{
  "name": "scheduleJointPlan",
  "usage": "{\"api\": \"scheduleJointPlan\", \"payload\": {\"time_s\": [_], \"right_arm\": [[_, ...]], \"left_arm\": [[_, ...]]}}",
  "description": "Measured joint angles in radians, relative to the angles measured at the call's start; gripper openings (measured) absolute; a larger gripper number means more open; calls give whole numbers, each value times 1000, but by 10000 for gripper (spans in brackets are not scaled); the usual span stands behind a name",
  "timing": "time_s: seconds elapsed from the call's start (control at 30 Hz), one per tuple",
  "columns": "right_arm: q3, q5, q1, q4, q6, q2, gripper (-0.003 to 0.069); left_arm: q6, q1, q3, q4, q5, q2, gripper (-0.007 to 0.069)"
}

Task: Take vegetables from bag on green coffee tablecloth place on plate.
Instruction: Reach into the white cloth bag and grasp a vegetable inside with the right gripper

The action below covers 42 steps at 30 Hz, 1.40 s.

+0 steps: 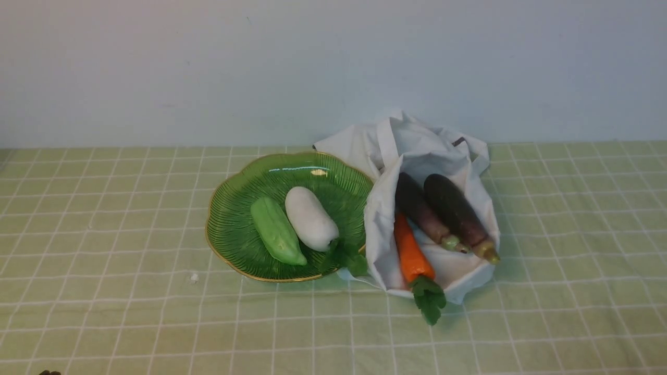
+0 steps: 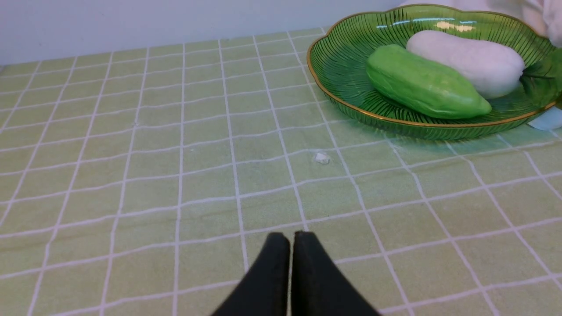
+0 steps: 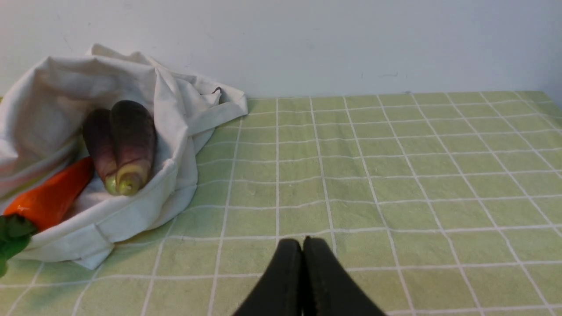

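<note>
The white bag lies open on the green tablecloth. In it lie two dark purple eggplants and an orange carrot with its green leaves past the bag's edge. They also show in the right wrist view: eggplants, carrot, bag. The green plate stands left of the bag, touching it. My left gripper is shut and empty, low over the cloth, well short of the plate. My right gripper is shut and empty, apart from the bag.
A light green gourd-like vegetable and a white vegetable with green leaves lie on the plate. A small white crumb sits on the cloth in front of the plate. A pale wall stands behind the table.
</note>
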Motion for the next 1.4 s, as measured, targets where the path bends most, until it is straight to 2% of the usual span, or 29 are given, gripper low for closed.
{"api": "scheduleJointPlan", "payload": {"time_s": [0.5,0.57,0.73,0.77,0.93,1.1,1.23,1.3,1.4], "right_arm": [[0,-2,0,3,1,0,-17],[2,-24,0,56,20,0,-17],[3,-35,0,286,128,0,-17],[3,-35,0,375,168,0,-17],[3,-35,0,524,200,0,-17],[3,-45,0,543,203,0,-17],[3,-146,0,546,186,0,-17],[-11,-240,0,533,134,0,-17],[-73,-298,0,509,62,2,-17]], "left_arm": [[0,0,0,0,0,0,-5],[0,0,0,0,0,0,-5],[0,0,0,0,0,0,-5],[0,0,0,0,0,0,-5],[0,0,0,0,0,0,-5],[0,0,0,0,0,0,-5],[0,0,0,0,0,0,-5],[0,0,0,0,0,0,-5],[0,0,0,0,0,0,-5]]}}
